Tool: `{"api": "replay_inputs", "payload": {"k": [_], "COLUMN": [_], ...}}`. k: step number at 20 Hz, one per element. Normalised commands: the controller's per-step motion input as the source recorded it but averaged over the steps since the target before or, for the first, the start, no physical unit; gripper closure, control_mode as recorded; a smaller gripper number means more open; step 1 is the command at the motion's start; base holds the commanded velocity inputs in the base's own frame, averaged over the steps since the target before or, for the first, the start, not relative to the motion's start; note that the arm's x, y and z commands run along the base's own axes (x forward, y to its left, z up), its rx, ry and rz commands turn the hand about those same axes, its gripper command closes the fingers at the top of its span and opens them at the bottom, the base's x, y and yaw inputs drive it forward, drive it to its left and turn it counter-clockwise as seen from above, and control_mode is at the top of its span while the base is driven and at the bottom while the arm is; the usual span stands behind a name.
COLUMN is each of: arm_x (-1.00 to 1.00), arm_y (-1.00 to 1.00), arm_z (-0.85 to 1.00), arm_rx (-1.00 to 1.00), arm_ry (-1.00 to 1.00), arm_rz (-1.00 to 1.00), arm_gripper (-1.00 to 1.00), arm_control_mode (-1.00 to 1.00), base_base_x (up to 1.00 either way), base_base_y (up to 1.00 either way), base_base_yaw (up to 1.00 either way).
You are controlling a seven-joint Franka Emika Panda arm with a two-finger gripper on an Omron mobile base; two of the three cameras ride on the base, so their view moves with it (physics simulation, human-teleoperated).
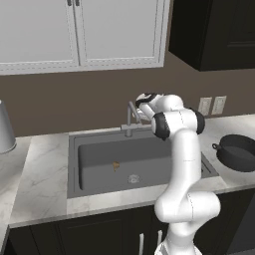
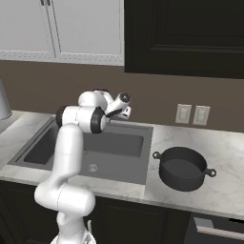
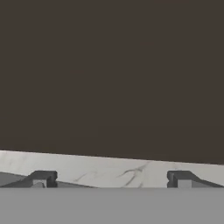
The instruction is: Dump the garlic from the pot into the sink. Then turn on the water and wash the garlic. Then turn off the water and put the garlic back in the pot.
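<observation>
Lying in sink (image 1: 79, 164) at 10 o'clock from drain – garlic (image 1: 115, 165), tiny, light, hard; pinch its sides. Claw (image 3: 112, 179) wide open, empty.

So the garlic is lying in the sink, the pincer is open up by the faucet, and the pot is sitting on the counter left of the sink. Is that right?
One thing is off: the pot sits on the counter to the right of the sink, not the left, as the left base view shows. The rest holds: the garlic lies in the basin, and the pincer is open up by the faucet.
</observation>
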Motion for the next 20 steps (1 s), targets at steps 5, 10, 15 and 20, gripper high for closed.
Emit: {"api": "replay_inputs", "payload": {"k": [5, 10, 15, 20], "arm_x": [0.40, 0.34, 0.12, 0.00], "arm_y": [0.00, 0.00, -0.05, -0.24], "arm_z": [-0.47, -0.41, -0.29, -0.30], "arm_rx": [0.00, 0.00, 0.00, 0.00], "arm_ry": [0.12, 0.09, 0.02, 0.00], "arm_rz": [0.00, 0.00, 0.00, -0.01], "arm_gripper": [-1.00, -1.00, -1.00, 1.00], "arm_control_mode": [-1.00, -1.00, -1.00, -1.00], "base_base_x": [0.00, 0.00, 0.00, 0.00], "base_base_y": [0.00, 0.00, 0.00, 0.00], "base_base_yaw": [0.00, 0.00, 0.00, 0.00]}}
